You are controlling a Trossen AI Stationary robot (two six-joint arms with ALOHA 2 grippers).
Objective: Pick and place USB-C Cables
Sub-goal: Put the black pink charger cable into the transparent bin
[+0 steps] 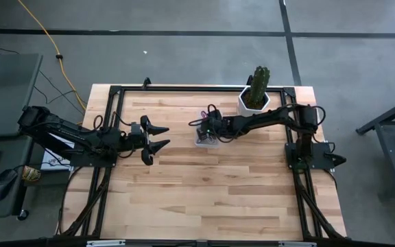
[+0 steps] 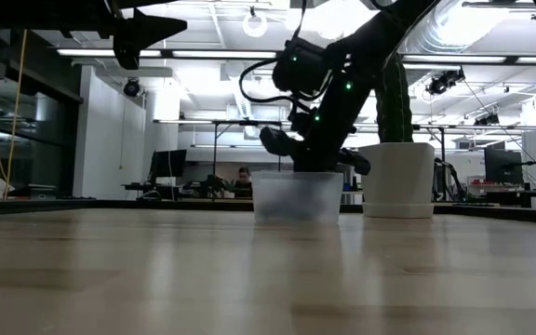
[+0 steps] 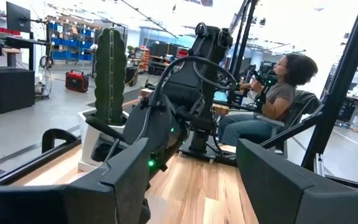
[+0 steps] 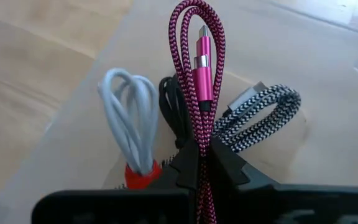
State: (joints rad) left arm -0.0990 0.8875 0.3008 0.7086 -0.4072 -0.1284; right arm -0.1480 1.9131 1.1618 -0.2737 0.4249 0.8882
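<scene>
My right gripper [image 4: 204,167] is shut on the dark red braided USB-C cable [image 4: 197,56] and reaches down into a clear plastic container [image 2: 296,197], which also shows in the high view [image 1: 201,142]. Beside it in the container lie the whitish cable with a red tie [image 4: 129,118], the black cable [image 4: 171,102] and the grey braided cable [image 4: 263,112]. My left gripper [image 1: 162,136] is open and empty. It hangs above the table, to the left of the container. My right gripper pinches the dark red cable's bundled strands [image 4: 202,146] between its two fingers [image 4: 229,169]. The fingers point down into the container and lie across the bundle. The looped end with the magenta plugs [image 4: 202,62] sticks out past the fingertips. I cannot tell whether it touches the container floor.
A white pot with a cactus [image 1: 254,99] stands just right of and behind the container, also in the low view [image 2: 396,179]. A person [image 3: 272,99] sits beyond the table's right side. The wooden tabletop [image 1: 204,192] stretches toward the near edge.
</scene>
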